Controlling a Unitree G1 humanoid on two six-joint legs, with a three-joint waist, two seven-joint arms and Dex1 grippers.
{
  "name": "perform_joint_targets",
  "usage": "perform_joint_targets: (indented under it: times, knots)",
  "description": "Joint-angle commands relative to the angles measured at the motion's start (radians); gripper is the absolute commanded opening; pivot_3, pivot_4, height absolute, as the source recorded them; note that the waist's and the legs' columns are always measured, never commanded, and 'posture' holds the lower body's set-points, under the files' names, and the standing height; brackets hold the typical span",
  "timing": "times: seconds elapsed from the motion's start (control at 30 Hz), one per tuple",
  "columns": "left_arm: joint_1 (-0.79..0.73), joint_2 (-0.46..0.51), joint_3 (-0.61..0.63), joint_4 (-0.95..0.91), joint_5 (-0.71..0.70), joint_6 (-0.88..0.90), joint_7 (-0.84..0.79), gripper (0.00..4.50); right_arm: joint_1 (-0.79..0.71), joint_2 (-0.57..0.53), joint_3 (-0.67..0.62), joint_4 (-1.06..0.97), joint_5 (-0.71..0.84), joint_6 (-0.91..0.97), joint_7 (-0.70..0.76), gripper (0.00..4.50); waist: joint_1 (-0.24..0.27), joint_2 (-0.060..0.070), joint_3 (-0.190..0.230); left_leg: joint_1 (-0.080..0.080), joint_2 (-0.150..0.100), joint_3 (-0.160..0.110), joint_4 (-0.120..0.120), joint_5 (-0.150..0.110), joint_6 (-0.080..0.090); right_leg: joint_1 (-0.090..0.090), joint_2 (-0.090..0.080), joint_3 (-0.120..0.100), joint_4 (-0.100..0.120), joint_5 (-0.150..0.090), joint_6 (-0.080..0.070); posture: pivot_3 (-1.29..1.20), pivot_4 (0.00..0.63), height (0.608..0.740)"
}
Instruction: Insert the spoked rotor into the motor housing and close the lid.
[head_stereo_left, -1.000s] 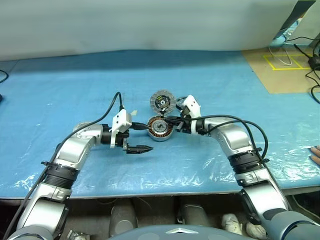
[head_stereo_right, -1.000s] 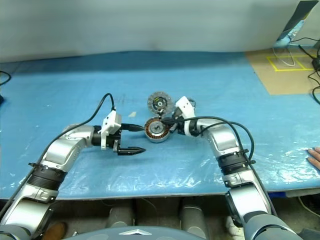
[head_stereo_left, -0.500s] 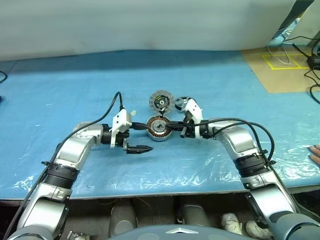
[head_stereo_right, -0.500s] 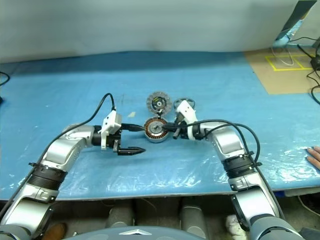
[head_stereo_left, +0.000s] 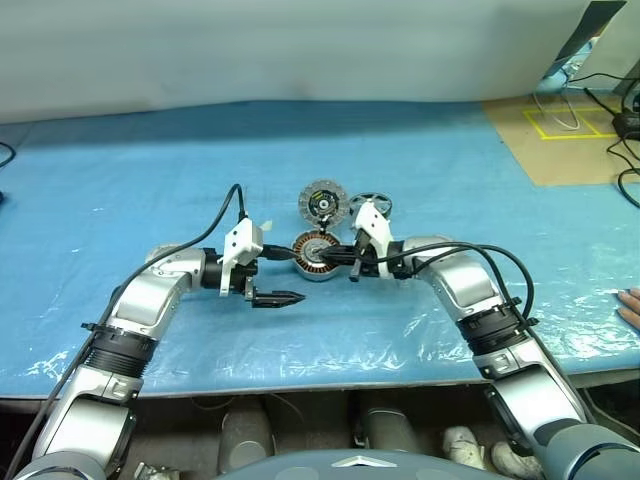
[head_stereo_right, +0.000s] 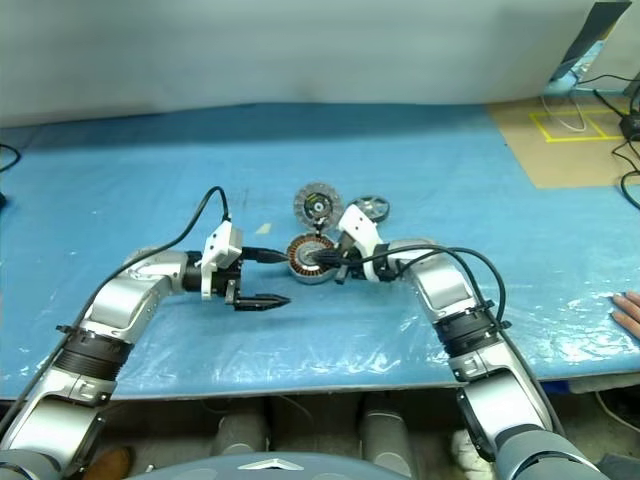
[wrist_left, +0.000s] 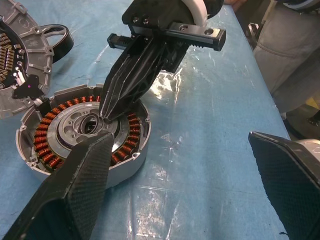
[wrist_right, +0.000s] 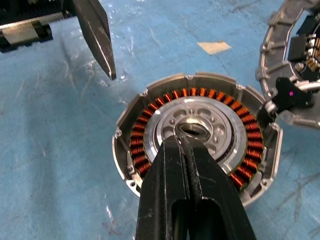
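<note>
My right gripper (wrist_right: 186, 142) is closed and empty, tips at the motor housing (head_stereo_left: 318, 256) hub; the left gripper (wrist_left: 185, 185) is wide open. The spoked rotor (head_stereo_left: 371, 204) lies behind — a careless push could scratch the windings.

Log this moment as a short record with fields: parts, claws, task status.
motor housing: on the blue table cover, open, copper windings showing
lid: on the cover just behind the housing
spoked rotor: on the cover beside the lid, not inserted
right claw: shut, tips at the housing's centre hub
left claw: open, empty, beside the housing
status: rotor out, lid off
</note>
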Motion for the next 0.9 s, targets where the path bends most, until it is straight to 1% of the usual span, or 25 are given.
perform_joint_targets:
  times: [0.03,0.43,0.9]
  knots:
    - [-0.006,0.0,0.001,-0.015,-0.002,-0.018,-0.004,4.5,0.003,0.0,0.007,-0.009,-0.006,-0.003,0.003,0.03,0.0,0.0,0.0,0.0,0.0,0.0,0.0,0.0,0.0,0.0,0.0,0.0,0.0,0.0,0.0,0.0,0.15,0.74]
    - [-0.008,-0.004,-0.001,-0.013,0.001,-0.018,-0.002,4.5,-0.005,0.035,0.008,0.023,-0.023,-0.009,-0.02,0.03,-0.001,0.0,0.0,0.0,0.0,0.0,0.0,0.0,0.0,0.0,0.0,0.0,0.0,0.0,0.0,0.0,0.15,0.74]
    - [-0.009,-0.002,0.0,-0.01,0.004,-0.019,-0.005,4.5,-0.035,0.066,-0.03,0.058,0.0,0.002,-0.043,0.03,0.0,0.0,0.0,0.0,0.0,0.0,0.0,0.0,0.0,0.0,0.0,0.0,0.001,0.0,0.0,0.0,0.15,0.74]
